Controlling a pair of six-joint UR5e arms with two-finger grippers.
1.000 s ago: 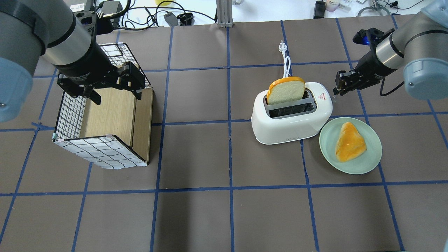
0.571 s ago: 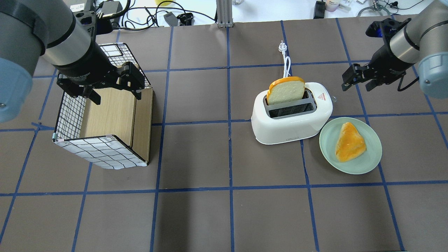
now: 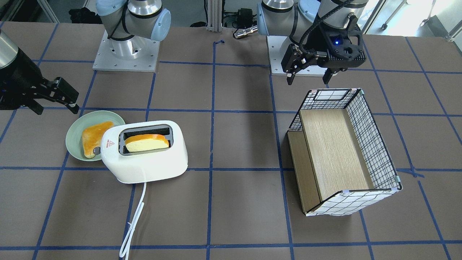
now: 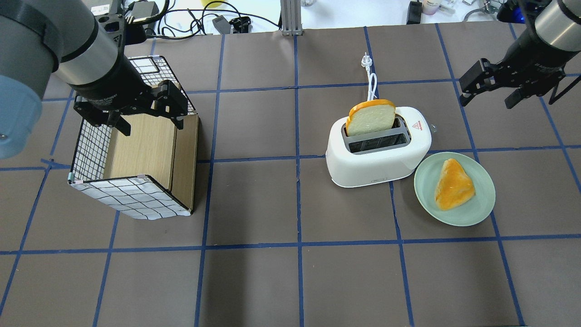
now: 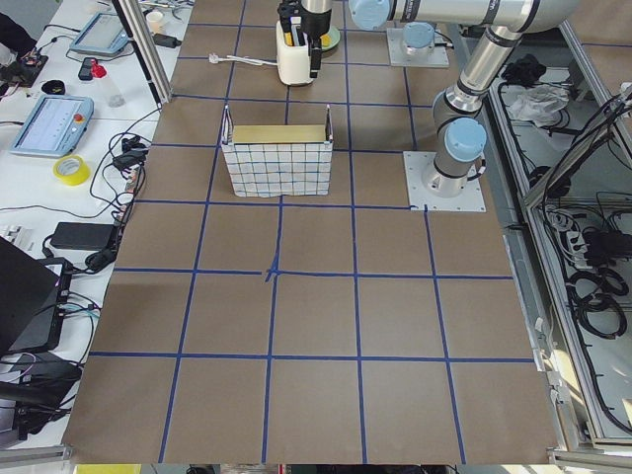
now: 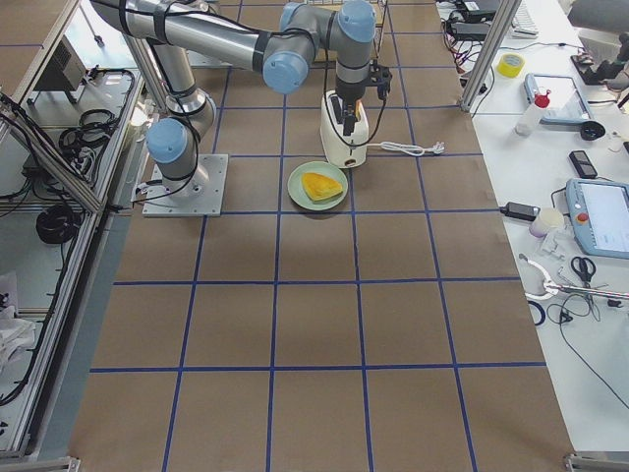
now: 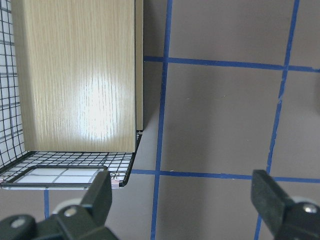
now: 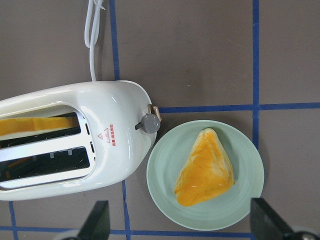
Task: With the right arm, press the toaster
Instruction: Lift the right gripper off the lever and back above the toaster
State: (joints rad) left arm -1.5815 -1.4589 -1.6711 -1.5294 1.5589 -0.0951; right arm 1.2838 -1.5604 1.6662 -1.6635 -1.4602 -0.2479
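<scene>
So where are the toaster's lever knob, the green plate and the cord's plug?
lever knob [image 8: 149, 122], right wrist view, on its round grey head.
green plate [image 8: 161, 175], right wrist view, on bare surface near its left rim.
plug [image 4: 364, 59], overhead view, on its white body.

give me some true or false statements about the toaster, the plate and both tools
1. A bread slice stands in one slot of the toaster. True.
2. The right tool is shut on the lever. False: it is open, off to the side, touching nothing.
3. The green plate beside the toaster holds a bread piece. True.
4. The left tool grips the basket. False: it is open above the basket's end, holding nothing.
</scene>
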